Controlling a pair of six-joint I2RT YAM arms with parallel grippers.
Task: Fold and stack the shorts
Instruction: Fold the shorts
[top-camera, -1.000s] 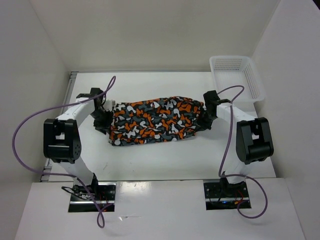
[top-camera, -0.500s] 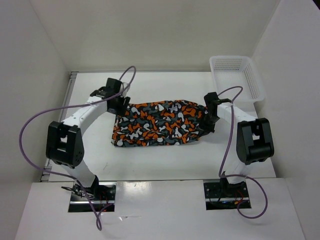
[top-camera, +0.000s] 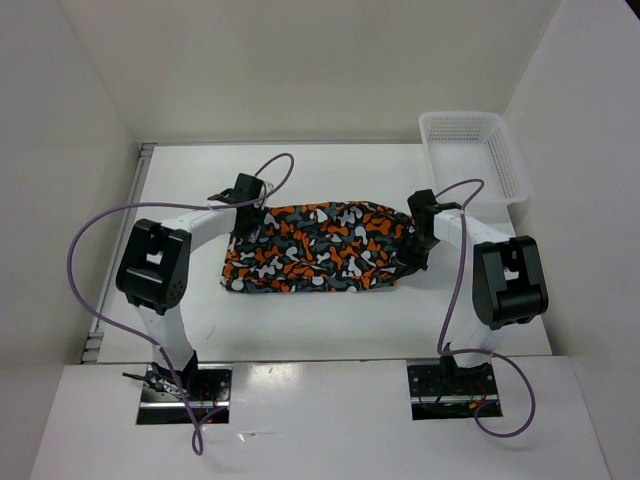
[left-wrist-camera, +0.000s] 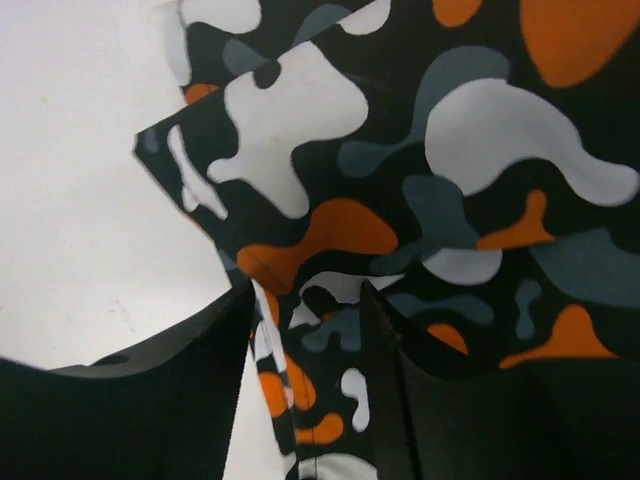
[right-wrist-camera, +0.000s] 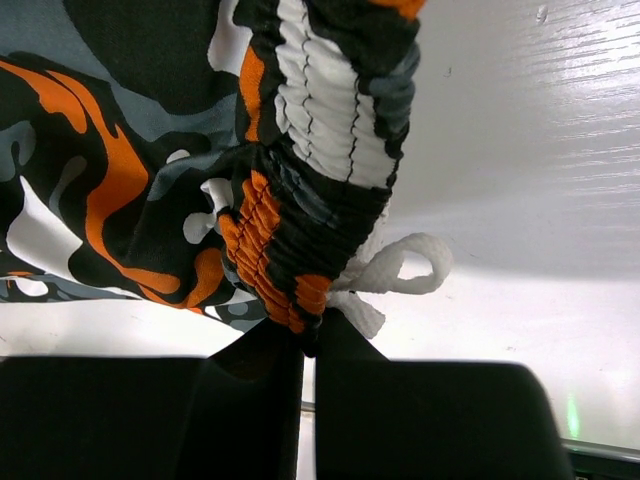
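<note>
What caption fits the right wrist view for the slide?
Right gripper pinching the camouflage shorts by the bunched elastic waistband, white drawstring beside it, table beyond.

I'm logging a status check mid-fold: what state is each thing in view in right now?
shorts: spread wide, gripped only at the waistband end.
left end effector: half open, closing on a corner of the shorts.
right end effector: shut on the gathered waistband.
drawstring: loose loop, sticking out beside the waistband.
white mesh basket: upright, empty.
</note>
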